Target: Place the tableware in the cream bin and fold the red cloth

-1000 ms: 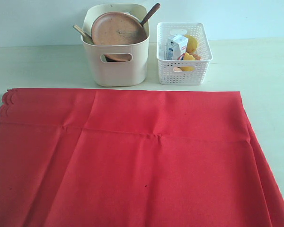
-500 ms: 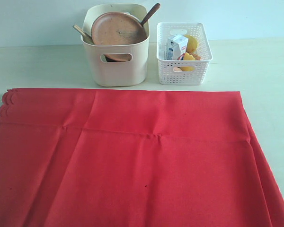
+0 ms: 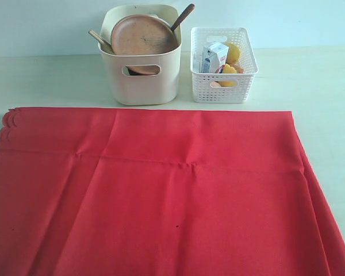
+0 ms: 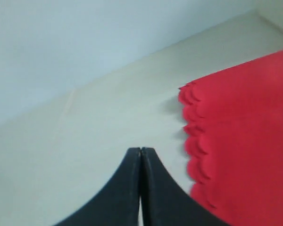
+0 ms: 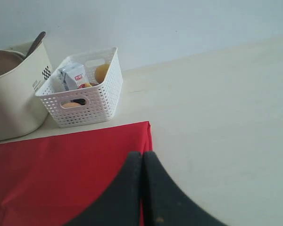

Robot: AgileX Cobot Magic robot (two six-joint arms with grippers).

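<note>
Here, a large red cloth (image 3: 161, 195) lies spread flat across the near part of a pale worktop (image 3: 40, 80), with faint crease lines and a scalloped edge on the left of the exterior view. Behind it, just beyond its far edge, stands the cream bin (image 3: 141, 83). A round brown plate (image 3: 142, 37) leans inside it, a dark wooden spoon (image 3: 183, 16) sticks up on one side, and another wooden handle (image 3: 99, 39) pokes out on the other. Just beside the bin sits a white lattice basket (image 3: 223, 89) holding a milk carton (image 3: 214, 56) and some yellow food.

Neither arm shows in the exterior view. In the left wrist view, the left gripper (image 4: 140, 153) has its dark jaws pressed together, holding nothing. They hang over bare worktop, near the cloth's scalloped edge but apart from it. In the right wrist view, the right gripper (image 5: 142, 155) also has its jaws closed and empty. Their tips lie over the cloth's straight side edge, near its far corner; they do not touch the fabric.
</note>
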